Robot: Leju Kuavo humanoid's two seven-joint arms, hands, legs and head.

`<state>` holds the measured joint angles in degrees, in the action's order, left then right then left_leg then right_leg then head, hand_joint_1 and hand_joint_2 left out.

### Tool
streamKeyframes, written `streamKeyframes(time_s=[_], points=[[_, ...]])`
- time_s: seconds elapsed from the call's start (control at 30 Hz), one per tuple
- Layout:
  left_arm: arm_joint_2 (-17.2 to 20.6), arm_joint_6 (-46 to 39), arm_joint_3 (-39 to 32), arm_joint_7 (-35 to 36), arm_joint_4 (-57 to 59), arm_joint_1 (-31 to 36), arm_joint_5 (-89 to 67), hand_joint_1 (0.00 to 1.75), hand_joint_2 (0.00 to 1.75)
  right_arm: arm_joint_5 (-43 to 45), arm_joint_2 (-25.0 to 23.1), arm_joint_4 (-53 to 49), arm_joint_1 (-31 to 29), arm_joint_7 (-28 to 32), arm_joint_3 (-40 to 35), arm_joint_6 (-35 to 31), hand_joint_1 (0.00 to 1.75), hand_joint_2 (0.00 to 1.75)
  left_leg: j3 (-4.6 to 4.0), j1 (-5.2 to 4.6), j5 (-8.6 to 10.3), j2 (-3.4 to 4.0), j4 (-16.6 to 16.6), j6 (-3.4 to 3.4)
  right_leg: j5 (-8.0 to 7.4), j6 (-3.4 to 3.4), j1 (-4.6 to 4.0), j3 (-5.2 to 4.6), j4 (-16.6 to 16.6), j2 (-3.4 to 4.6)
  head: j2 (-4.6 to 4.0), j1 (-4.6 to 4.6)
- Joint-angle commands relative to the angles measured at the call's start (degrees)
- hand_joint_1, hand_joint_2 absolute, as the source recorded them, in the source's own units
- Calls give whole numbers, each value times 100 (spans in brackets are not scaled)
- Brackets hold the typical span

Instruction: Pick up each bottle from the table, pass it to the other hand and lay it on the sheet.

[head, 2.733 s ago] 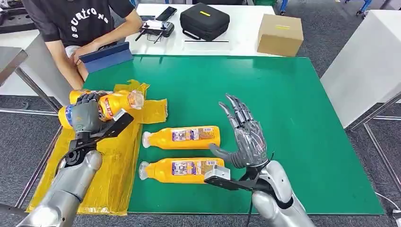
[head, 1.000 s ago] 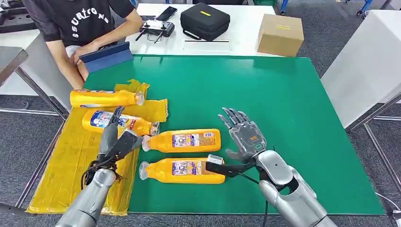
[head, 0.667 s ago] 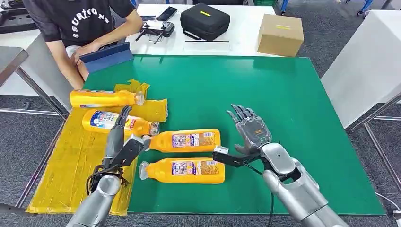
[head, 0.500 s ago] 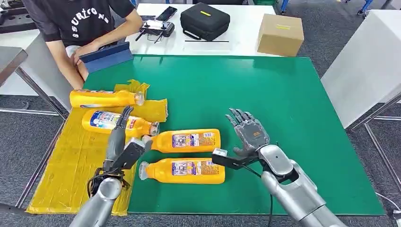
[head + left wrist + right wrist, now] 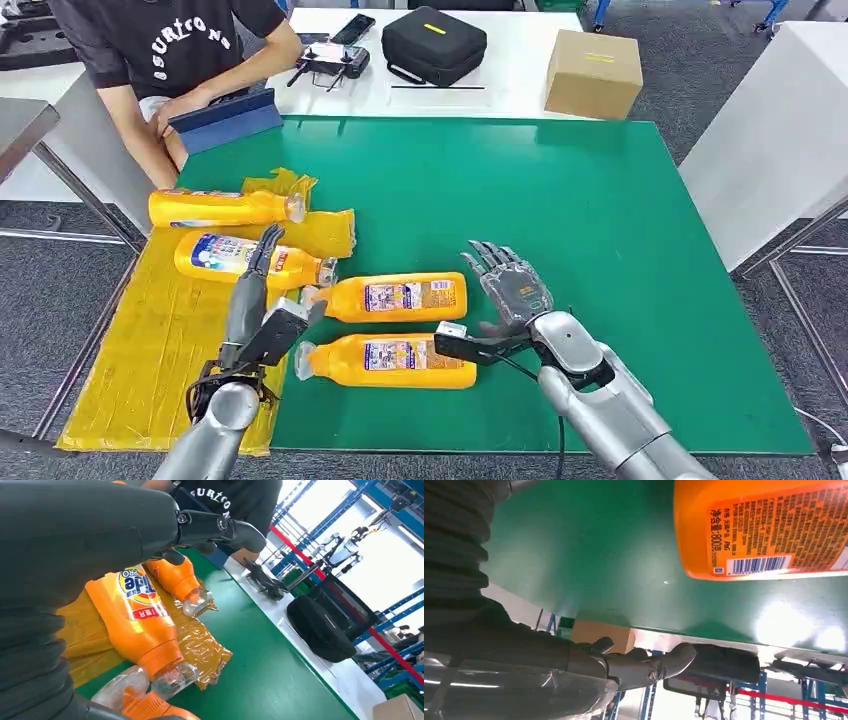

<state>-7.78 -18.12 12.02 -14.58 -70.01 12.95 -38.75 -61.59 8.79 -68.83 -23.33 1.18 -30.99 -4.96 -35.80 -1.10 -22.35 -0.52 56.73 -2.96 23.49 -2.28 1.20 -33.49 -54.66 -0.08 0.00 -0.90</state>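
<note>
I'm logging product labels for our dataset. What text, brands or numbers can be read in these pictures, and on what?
"PRO" above larger letters, partly hidden: front label of a bottle on the sheet.
"800" beside a barcode: back label of a bottle on the table; the rest is small print I cannot make out.
White letters on the person's black shirt: too curved to read surely.
Labels on the table bottles in the head view: too small.

The bottle (image 5: 769, 527) beside the right hand reads "800", and the person's black shirt (image 5: 235, 500) has white letters I cannot read surely.
</note>
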Motion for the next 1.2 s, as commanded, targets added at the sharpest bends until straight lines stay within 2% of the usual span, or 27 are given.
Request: streamKeyframes(time_s=[0.03,0.3,0.43,0.67,1.0,1.2], points=[[60,74,28,45,21,74,46,0,175,195,-142,645,-443,142,-220,121,0,175,21,5,-11,12,0,21,6,13,-5,20,3,10,0,2],[7,110,-31,80,-82,7,59,0,175,393,-287,845,-670,214,-392,83,0,175,29,7,-15,19,1,26,8,16,-7,26,3,16,0,0],[-3,109,-34,82,-225,-71,43,0,175,36,-337,976,-705,-14,-459,-337,0,175,31,8,-16,19,1,25,9,15,-8,29,4,15,0,2],[-5,157,-11,87,-161,-42,43,0,175,-17,-569,1557,-1036,110,-424,-745,0,175,19,4,-8,13,-1,18,3,11,-4,16,3,11,0,0],[-6,157,-10,87,-160,-40,43,0,175,-15,-581,1560,-1025,110,-429,-750,0,175,17,5,-7,8,-2,16,5,10,-4,15,4,6,0,2],[-16,126,2,71,-107,-15,55,0,175,-58,-833,2011,-1205,106,-521,-759,0,175,23,5,-9,12,-2,20,6,12,-4,21,3,9,0,0]])
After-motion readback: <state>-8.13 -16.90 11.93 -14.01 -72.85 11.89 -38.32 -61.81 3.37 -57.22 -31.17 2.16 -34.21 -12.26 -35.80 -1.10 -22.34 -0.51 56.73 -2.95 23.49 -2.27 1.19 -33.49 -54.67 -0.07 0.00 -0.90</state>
